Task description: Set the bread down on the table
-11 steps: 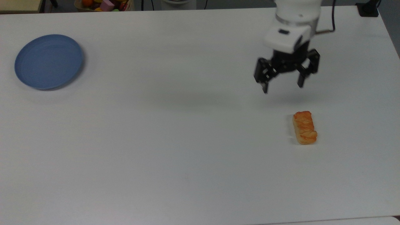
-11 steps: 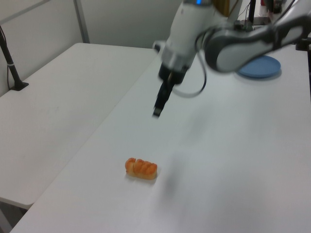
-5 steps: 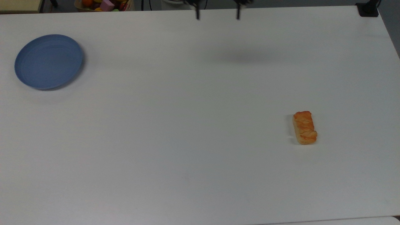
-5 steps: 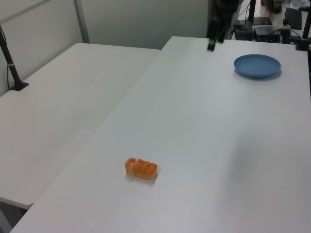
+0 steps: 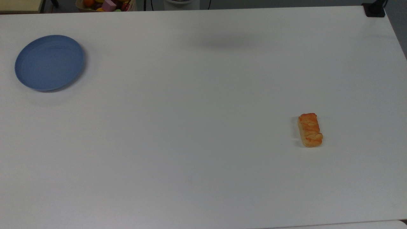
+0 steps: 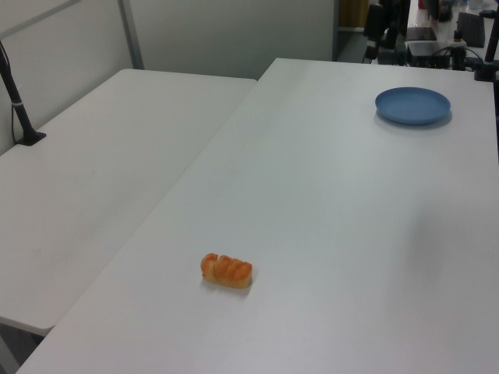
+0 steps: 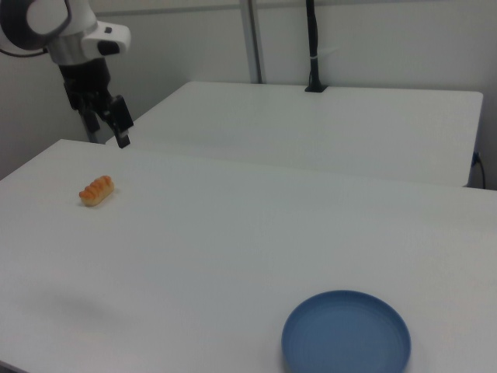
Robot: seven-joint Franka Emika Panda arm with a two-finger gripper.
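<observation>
The bread (image 5: 310,129), a small golden-orange braided loaf, lies flat on the white table (image 5: 190,127) toward the top view's right, with nothing touching it. It also lies near the table's front edge in the left view (image 6: 227,270) and at the right view's left (image 7: 97,190). In the right view my gripper (image 7: 107,128) hangs from the white arm, high above the table's far left corner, well up and away from the bread. Its black fingers stand open with nothing between them.
A round blue plate (image 5: 49,62) sits empty at the top view's left, far from the bread (image 6: 412,105) (image 7: 345,336). A second white table (image 6: 101,171) adjoins this one. A black clamped post (image 7: 313,47) stands at its far edge. A box of colourful toys (image 5: 106,4) lies beyond the table's top edge.
My open gripper has risen from high to one side of the bread and swung away toward the top view's top left, leaving that view. The bread has stayed put.
</observation>
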